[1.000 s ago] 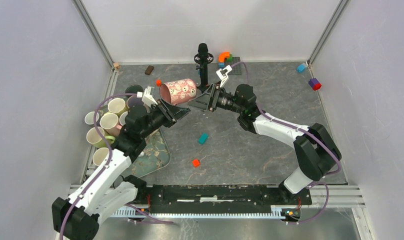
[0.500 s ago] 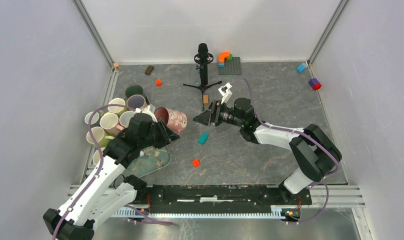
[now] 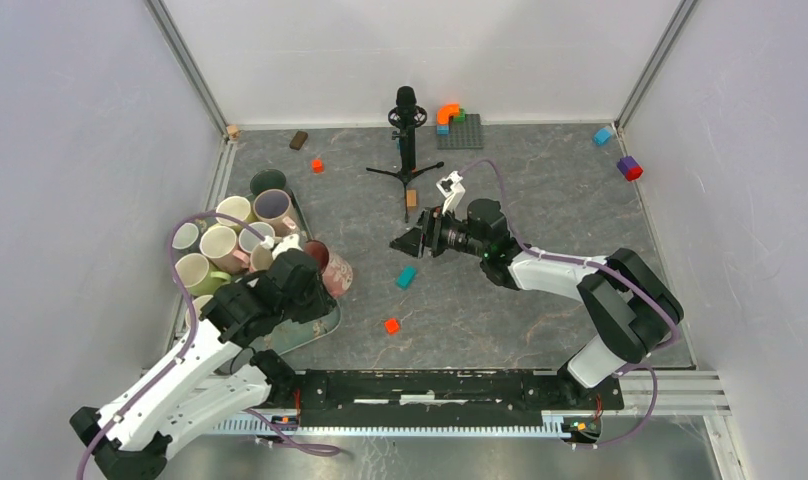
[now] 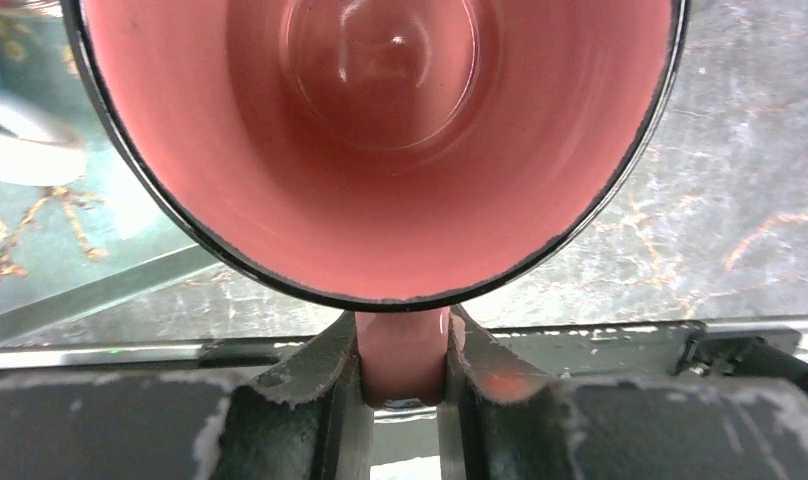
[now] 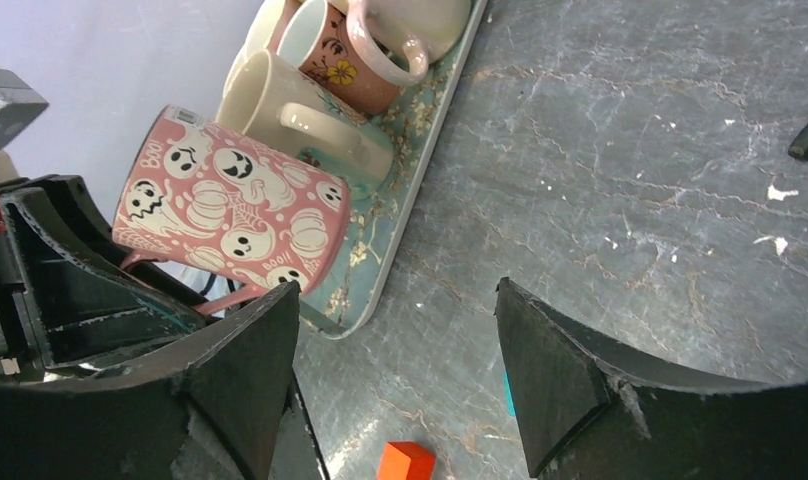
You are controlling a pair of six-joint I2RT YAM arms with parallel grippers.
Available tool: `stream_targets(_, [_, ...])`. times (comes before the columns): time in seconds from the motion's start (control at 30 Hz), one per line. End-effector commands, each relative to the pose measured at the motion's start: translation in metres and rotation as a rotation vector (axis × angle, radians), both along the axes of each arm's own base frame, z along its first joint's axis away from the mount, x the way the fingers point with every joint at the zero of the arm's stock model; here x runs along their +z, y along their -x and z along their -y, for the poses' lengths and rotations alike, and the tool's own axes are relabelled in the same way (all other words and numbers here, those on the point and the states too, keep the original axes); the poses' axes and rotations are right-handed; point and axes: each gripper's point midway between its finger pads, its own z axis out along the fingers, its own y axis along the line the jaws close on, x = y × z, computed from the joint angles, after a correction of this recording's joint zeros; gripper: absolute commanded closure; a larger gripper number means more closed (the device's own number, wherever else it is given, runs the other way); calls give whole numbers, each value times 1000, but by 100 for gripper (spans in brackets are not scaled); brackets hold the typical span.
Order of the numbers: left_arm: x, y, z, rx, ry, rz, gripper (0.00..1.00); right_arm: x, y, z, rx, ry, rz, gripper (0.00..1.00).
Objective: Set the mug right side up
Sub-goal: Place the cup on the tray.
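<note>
The mug (image 3: 330, 268) is pink with white ghosts and pumpkins. It hangs tilted above the near right edge of the teal tray (image 3: 315, 322). My left gripper (image 3: 315, 280) is shut on its handle (image 4: 402, 350), and the left wrist view looks straight into the pink inside (image 4: 380, 130). The right wrist view shows the mug (image 5: 230, 225) leaning, base toward the right, with the tray (image 5: 420, 150) under it. My right gripper (image 3: 405, 243) stands open and empty over the table, apart from the mug to its left; its jaws (image 5: 395, 290) are spread wide.
Several cream and pink mugs (image 3: 220, 245) crowd the tray. A black microphone stand (image 3: 407, 135) rises behind the right gripper. A teal block (image 3: 407, 276) and an orange block (image 3: 391, 325) lie on the table mid-front. More blocks (image 3: 458, 120) sit at the back.
The left arm has carried the mug from mid-table toward the front and down to the tray's edge, turning its mouth upward. The right gripper came off the mug, opened wider and drew toward the front.
</note>
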Motion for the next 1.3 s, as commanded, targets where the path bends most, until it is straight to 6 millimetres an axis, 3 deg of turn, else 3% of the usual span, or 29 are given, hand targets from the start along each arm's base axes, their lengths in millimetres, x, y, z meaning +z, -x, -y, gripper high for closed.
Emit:
stream_targets(0.0, [29, -21, -9, 137, -3, 144, 98, 1, 2, 4, 2, 16, 57, 23])
stream_targets(0.3, [6, -17, -13, 216, -142, 134, 98, -6, 9, 10, 10, 22, 59, 22])
stream_targets(1.27, [-63, 19, -41, 301, -237, -15, 98, -26, 20, 16, 15, 30, 17, 23])
